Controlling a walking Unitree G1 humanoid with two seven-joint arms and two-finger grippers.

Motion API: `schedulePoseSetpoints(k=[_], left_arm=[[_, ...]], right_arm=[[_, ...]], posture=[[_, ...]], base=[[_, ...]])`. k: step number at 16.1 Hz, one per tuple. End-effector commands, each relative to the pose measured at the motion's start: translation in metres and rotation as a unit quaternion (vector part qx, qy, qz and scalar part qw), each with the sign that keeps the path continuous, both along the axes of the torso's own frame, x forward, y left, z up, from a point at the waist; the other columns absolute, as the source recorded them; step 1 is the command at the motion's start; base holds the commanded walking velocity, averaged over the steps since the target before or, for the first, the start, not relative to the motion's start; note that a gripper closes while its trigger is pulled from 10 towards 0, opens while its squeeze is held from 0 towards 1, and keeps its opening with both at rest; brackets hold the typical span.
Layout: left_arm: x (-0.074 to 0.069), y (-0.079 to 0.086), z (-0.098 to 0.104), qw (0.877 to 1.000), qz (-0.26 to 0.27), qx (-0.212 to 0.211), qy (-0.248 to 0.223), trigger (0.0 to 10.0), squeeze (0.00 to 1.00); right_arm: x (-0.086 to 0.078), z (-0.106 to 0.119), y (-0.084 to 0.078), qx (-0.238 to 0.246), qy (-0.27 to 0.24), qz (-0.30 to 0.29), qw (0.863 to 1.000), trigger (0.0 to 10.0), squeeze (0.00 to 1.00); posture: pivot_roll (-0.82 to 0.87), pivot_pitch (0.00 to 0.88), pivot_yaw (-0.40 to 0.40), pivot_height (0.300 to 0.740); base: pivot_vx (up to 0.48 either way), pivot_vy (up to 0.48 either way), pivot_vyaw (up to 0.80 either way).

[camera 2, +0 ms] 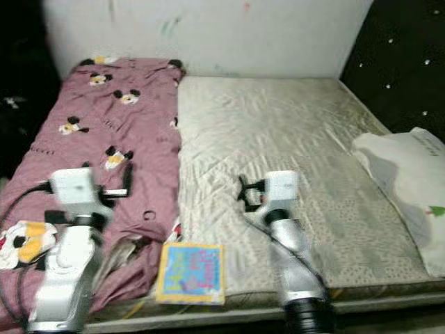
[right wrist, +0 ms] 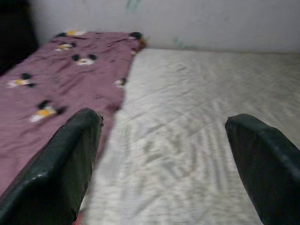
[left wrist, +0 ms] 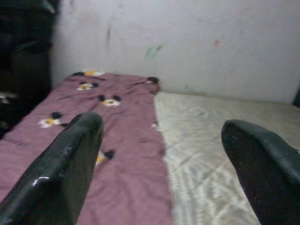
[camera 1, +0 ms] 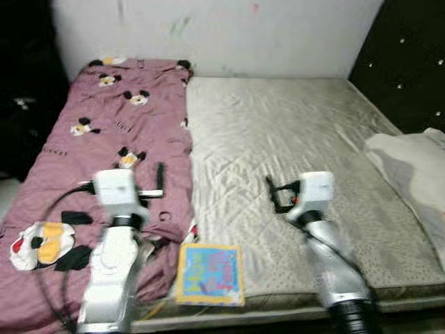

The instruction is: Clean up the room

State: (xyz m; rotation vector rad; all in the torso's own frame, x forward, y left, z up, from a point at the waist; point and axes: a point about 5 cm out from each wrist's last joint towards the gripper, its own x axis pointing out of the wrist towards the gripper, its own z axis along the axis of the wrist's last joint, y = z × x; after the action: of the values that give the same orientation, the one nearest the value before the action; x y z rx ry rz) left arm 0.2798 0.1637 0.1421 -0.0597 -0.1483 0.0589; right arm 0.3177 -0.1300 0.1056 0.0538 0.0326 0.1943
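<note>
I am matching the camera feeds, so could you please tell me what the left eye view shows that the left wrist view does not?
The left eye view alone has the colourful book at the bed's near edge, the white pillow on the right, the dark headboard, and both arms with the left gripper and the right gripper.

The left wrist view alone shows the left gripper's black fingers up close, jaws apart.

Both share the pink cartoon blanket, the bare mattress and the white wall.
</note>
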Motion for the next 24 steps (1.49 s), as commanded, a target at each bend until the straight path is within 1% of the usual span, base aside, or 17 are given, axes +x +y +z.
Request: schedulePoseSetpoints(k=[1,5,6,8,10,11,13,15,17,22,24], left_arm=[[0.001,-0.008,-0.001,1.000,-0.014,-0.010,0.004,10.0,0.00],[0.001,-0.012,-0.001,1.000,-0.016,-0.011,0.003,10.0,0.00],[0.000,-0.011,-0.003,1.000,-0.012,-0.008,0.008,10.0,0.00],[-0.002,-0.008,-0.004,1.000,0.000,0.015,0.008,10.0,0.00],[-0.005,0.000,-0.007,1.000,0.021,0.010,0.019,10.0,0.00],[-0.005,0.004,-0.009,0.999,0.029,0.014,0.027,10.0,0.00],[-0.009,0.013,-0.009,0.999,0.023,0.037,0.020,10.0,0.00],[-0.014,0.022,-0.012,0.998,0.027,0.044,0.021,10.0,0.00],[-0.016,0.025,-0.014,0.998,0.032,0.043,0.030,10.0,0.00],[-0.019,0.022,-0.016,0.998,0.028,0.045,0.030,10.0,0.00],[-0.022,0.025,-0.017,0.998,0.034,0.046,0.034,10.0,0.00]], right_arm=[[0.002,0.002,-0.010,-0.008,-0.003,-0.012,1.000,10.0,0.00],[0.002,0.001,-0.010,-0.007,-0.002,-0.017,1.000,10.0,0.00],[0.002,0.001,-0.011,-0.006,-0.002,-0.018,1.000,10.0,0.00],[0.002,0.001,-0.011,-0.005,-0.003,-0.020,1.000,10.0,0.00],[0.002,0.003,-0.013,-0.004,-0.006,-0.026,1.000,10.0,0.00],[0.001,0.005,-0.015,-0.003,-0.010,-0.031,0.999,10.0,0.00],[-0.002,0.009,-0.023,0.003,-0.018,-0.053,0.998,10.0,0.00],[-0.006,0.010,-0.029,0.005,-0.019,-0.065,0.998,10.0,0.00],[-0.010,0.005,-0.035,0.001,-0.005,-0.072,0.997,10.0,0.00],[-0.012,0.006,-0.037,-0.005,-0.001,-0.072,0.997,10.0,0.00],[-0.014,0.006,-0.040,-0.008,0.000,-0.073,0.997,10.0,0.00]], posture=[[0.00,0.084,-0.026,0.740],[0.00,0.084,-0.027,0.740],[0.00,0.084,-0.026,0.740],[0.00,0.084,-0.025,0.740],[0.00,0.085,-0.024,0.740],[0.00,0.085,-0.024,0.740],[0.00,0.087,-0.017,0.740],[0.00,0.094,-0.011,0.740],[0.00,0.100,-0.012,0.740],[0.00,0.110,-0.018,0.740],[0.00,0.114,-0.017,0.740]], base=[[0.000,0.480,0.00],[0.000,0.480,0.00],[0.000,0.319,0.00],[0.000,0.000,0.00],[0.000,0.000,0.00],[0.000,0.000,0.00],[0.000,0.000,0.00],[0.000,0.000,0.00],[0.000,0.000,-0.80],[0.000,0.000,-0.80],[0.000,0.000,0.00]])
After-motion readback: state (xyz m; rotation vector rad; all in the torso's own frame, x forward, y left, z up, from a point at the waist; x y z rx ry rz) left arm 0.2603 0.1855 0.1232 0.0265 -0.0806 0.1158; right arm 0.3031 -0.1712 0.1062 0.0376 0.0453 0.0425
